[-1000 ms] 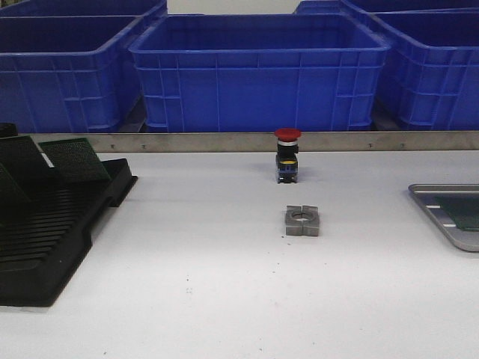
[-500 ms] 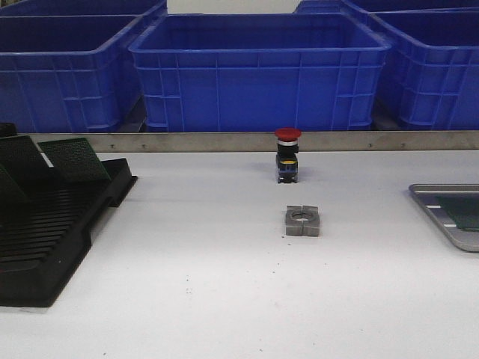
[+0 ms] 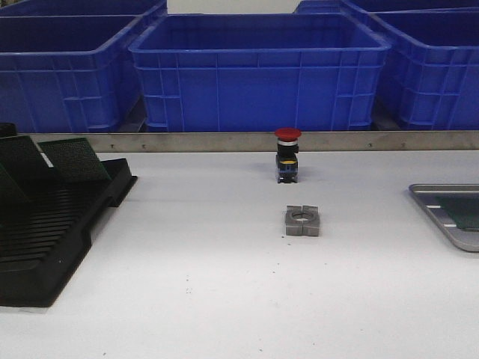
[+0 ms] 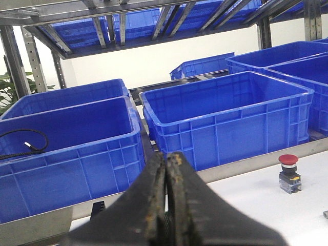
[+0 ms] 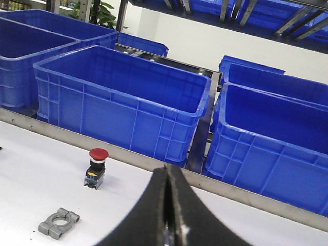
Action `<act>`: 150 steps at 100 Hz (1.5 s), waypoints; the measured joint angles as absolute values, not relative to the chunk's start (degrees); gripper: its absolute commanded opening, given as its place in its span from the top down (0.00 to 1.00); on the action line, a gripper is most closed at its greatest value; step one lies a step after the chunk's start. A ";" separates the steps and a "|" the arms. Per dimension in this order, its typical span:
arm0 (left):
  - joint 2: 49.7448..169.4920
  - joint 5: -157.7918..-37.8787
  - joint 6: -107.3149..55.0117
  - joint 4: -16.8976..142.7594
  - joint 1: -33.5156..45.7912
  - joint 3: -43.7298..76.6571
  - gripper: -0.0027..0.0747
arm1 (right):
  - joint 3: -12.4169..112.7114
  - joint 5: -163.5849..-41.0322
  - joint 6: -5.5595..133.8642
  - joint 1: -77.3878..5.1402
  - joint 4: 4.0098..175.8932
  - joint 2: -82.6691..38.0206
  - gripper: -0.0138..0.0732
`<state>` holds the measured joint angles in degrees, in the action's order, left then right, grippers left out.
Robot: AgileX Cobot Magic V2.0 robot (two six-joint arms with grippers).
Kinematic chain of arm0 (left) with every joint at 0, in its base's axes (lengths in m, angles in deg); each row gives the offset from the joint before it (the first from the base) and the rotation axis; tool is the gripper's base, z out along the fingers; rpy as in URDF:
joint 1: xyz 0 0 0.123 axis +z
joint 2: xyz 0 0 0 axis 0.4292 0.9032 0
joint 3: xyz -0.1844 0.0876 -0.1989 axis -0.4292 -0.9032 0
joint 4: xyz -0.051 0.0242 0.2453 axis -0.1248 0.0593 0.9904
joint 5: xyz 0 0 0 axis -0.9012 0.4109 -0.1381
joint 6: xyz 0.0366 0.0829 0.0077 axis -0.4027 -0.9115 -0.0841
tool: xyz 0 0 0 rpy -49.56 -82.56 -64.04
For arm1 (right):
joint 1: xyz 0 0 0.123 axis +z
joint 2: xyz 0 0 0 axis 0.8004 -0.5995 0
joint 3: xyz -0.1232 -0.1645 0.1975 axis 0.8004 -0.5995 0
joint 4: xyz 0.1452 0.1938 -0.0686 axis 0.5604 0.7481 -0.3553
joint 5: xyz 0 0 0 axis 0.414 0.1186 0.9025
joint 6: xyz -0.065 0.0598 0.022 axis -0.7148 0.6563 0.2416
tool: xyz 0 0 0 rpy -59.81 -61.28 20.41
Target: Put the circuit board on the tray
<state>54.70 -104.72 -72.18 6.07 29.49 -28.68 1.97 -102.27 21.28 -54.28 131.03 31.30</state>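
Board on tray at the table's right edge; both grippers closed, empty.

Only the front view shows the ribbed grey tray (image 3: 447, 212), its green board (image 3: 465, 210), and the black slotted rack (image 3: 52, 224); wrist views show the left gripper (image 4: 166, 205) and right gripper (image 5: 166, 210), fingers pressed together, before glossy blue bins (image 3: 258, 71).

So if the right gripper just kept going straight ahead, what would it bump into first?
Probably the blue bin behind the metal rail. The right gripper, shut and empty, points over the table, to the right of the red button, though depth is hard to judge.
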 measured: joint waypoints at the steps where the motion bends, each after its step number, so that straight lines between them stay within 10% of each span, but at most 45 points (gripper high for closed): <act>1: 54.70 -104.72 -72.18 6.07 29.49 -28.68 0.99 | 1.97 -102.27 21.28 -54.28 131.03 31.30 0.91; 26: 54.70 -100.41 -68.62 12.01 29.49 -29.65 0.99 | 1.97 -102.27 21.28 -54.28 131.03 31.30 0.91; 90: 54.33 -85.01 11.69 88.40 20.50 -40.74 0.99 | 1.97 -102.36 21.28 -54.28 131.03 31.30 0.91; 150: 51.76 -97.28 16.15 92.90 23.72 -40.74 0.99 | 1.97 -102.36 21.28 -54.28 131.03 31.30 0.91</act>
